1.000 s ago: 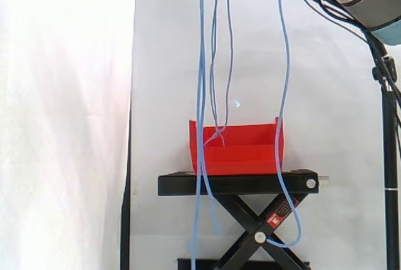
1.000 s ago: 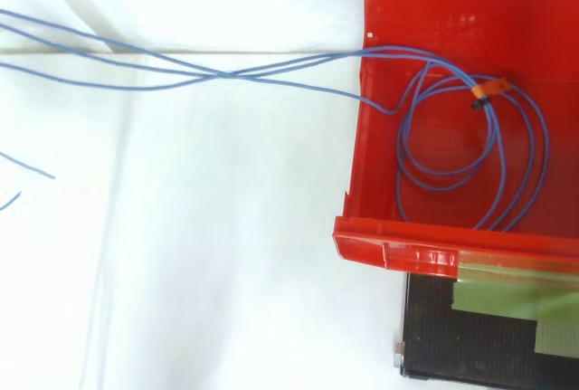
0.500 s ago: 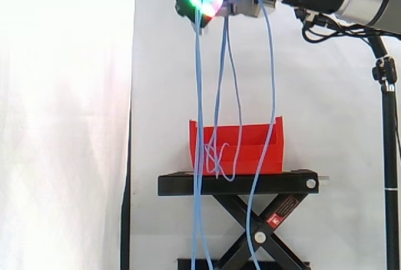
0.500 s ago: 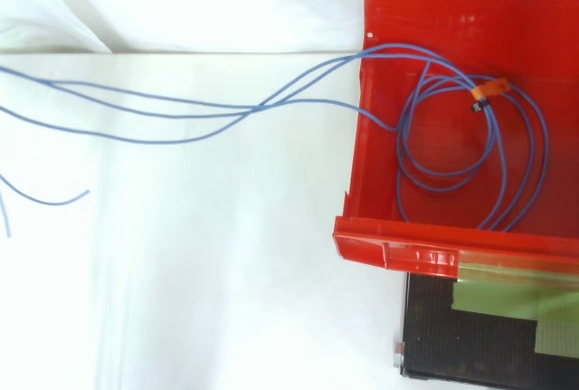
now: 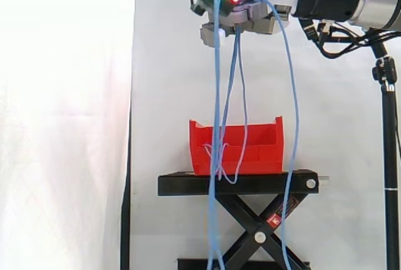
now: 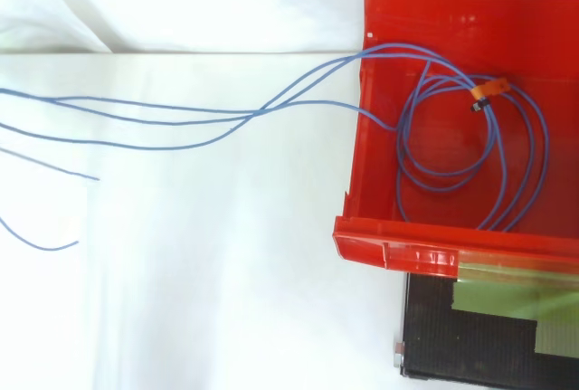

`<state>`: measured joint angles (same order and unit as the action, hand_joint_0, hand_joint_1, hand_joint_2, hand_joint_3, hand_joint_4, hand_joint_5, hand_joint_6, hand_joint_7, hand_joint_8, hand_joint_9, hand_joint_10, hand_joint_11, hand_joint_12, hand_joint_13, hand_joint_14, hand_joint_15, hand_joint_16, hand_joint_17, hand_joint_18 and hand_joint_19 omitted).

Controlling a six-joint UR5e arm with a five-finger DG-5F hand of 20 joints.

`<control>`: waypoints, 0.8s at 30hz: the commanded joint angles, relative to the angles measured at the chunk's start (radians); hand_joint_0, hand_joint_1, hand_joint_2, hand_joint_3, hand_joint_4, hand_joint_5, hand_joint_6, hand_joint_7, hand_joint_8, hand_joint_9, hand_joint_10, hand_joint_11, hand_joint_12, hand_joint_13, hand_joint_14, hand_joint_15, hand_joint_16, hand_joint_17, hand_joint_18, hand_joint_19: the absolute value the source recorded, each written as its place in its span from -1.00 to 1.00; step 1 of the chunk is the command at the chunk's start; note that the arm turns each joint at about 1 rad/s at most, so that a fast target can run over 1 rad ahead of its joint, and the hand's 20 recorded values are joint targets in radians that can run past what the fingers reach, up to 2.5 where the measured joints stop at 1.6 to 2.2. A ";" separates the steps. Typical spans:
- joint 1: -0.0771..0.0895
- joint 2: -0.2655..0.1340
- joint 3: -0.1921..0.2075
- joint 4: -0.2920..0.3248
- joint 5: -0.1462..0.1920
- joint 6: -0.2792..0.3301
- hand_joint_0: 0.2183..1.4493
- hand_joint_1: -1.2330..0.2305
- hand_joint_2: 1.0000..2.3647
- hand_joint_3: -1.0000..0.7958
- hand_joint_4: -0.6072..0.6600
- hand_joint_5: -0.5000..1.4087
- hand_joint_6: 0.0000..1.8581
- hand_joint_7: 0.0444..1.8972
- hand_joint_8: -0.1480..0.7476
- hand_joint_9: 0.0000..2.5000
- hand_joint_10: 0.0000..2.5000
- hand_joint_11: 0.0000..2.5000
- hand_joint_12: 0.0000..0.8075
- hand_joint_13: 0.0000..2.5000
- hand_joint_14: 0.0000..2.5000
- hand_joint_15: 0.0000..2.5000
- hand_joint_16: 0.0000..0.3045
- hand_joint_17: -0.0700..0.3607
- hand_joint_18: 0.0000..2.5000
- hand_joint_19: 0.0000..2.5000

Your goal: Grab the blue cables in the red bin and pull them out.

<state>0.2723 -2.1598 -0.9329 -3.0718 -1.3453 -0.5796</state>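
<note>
My hand [image 5: 241, 8] hangs high above the red bin [image 5: 237, 147], its fingers curled round several blue cables [image 5: 216, 132]. The strands fall from it past the bin's right side and over its front, some reaching below the stand. In the top view a coil of blue cable [image 6: 470, 150], bound with an orange tie [image 6: 488, 91], lies inside the red bin [image 6: 434, 254]. From that coil, strands run left over the bin's wall and off the picture's left edge.
The bin sits on a black scissor stand [image 5: 241, 185] before a white curtain. A dark pole [image 5: 390, 157] stands at the right edge. Loose cable ends [image 6: 50, 204] lie at the left in the top view.
The hand came down into view from above and then shifted right with the cables. The strands outside the bin swung; the coil in the bin stayed put.
</note>
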 commanded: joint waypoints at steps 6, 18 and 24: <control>0.001 0.000 -0.027 -0.008 -0.058 0.200 0.12 -0.61 -0.99 -0.91 0.25 0.34 -0.41 -0.26 -0.08 -0.31 0.20 0.14 -0.23 -0.17 0.03 0.04 -0.75 -0.28 -0.41 -0.07; 0.001 0.000 -0.067 -0.012 -0.075 0.330 -0.09 -0.57 -1.00 -1.00 0.30 0.34 -0.50 -0.23 -0.04 -0.33 0.19 0.14 -0.19 -0.19 0.05 0.02 -0.73 -0.25 -0.41 -0.07; 0.001 0.000 -0.067 -0.012 -0.077 0.330 -0.25 -0.50 -1.00 -1.00 0.36 0.35 -0.50 -0.27 0.04 -0.32 0.27 0.05 -0.10 -0.18 0.13 -0.06 -0.70 -0.19 -0.38 -0.09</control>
<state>0.2730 -2.1598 -0.9999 -3.0840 -1.4215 -0.2495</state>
